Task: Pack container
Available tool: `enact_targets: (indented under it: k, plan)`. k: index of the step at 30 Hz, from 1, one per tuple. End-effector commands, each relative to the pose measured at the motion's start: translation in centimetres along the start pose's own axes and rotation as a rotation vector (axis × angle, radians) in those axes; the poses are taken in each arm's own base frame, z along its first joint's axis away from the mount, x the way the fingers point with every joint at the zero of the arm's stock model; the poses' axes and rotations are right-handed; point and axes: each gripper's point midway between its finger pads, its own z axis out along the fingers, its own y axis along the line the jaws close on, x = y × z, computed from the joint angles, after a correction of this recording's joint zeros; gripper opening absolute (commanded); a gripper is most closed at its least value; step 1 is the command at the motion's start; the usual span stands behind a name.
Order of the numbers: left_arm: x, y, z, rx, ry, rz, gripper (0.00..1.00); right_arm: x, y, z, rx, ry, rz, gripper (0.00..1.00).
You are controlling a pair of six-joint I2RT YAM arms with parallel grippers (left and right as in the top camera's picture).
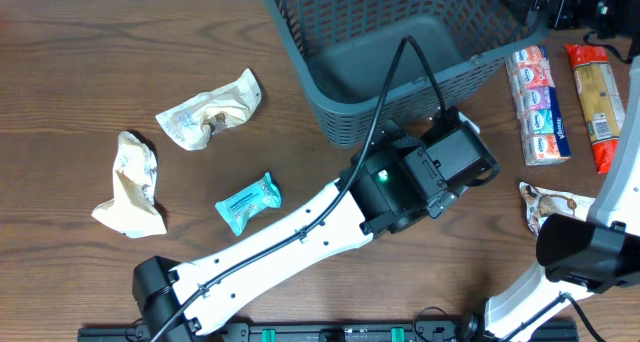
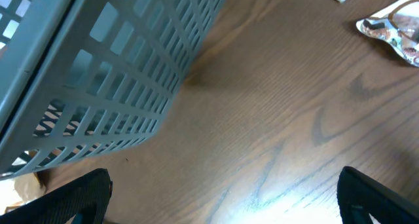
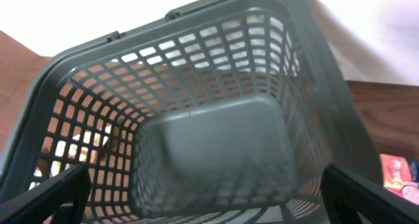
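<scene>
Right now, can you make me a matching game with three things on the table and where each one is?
Things:
1. container
2. teal packet
3. orange packet

Places on the table, seen from overhead:
A. right edge
B. far side, centre-right
C. near side, left of centre

Pairs: 1-B, 2-C, 3-A

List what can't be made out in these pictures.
Overhead: the container's far rim is cut off by the top edge.
Overhead: the left pincer is hidden under its own wrist.
Overhead: the crumpled packet is partly covered by the right arm.
Overhead: print on the orange packet is too small to read.
Right wrist: the container floor is blurred.
</scene>
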Motion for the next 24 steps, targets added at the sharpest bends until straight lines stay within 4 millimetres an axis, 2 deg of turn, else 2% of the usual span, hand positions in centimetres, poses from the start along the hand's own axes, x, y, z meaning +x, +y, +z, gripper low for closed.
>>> enact_targets:
  k: [1, 5, 8, 12, 15, 21, 23, 24]
  plan:
    - [-0.4, 0.8, -0.7, -0.021, -0.022, 0.012, 0.99, 0.6, -0.1, 1.6, -0.021, 0.033, -0.014, 0.99]
    - [-0.2, 0.0, -0.7, 0.023, -0.013, 0.012, 0.99, 1.0, -0.8, 3.5, -0.030, 0.054, 0.035, 0.99]
    - [0.0, -1.7, -0.9, 0.125, 0.004, 0.012, 0.99, 1.3, -1.1, 5.0, -0.038, 0.068, 0.090, 0.99]
    - [0.3, -3.5, -1.2, 0.230, 0.023, 0.012, 0.99, 1.8, -1.0, 6.6, -0.053, 0.089, 0.071, 0.99]
    - [0.1, -3.7, -1.2, 0.240, 0.016, 0.010, 0.99, 2.0, -0.7, 7.4, -0.065, 0.098, 0.055, 0.99]
    - [-0.1, -3.7, -1.2, 0.242, 0.007, 0.008, 0.99, 1.7, 0.2, 7.9, -0.080, 0.091, 0.024, 0.90]
    - [-0.1, -3.7, -1.2, 0.242, 0.007, 0.008, 0.99, 1.5, 0.3, 8.0, -0.086, 0.083, 0.022, 0.79]
    - [-0.1, -3.7, -1.2, 0.242, 0.007, 0.008, 0.99, 1.4, 0.3, 8.0, -0.086, 0.078, 0.026, 0.70]
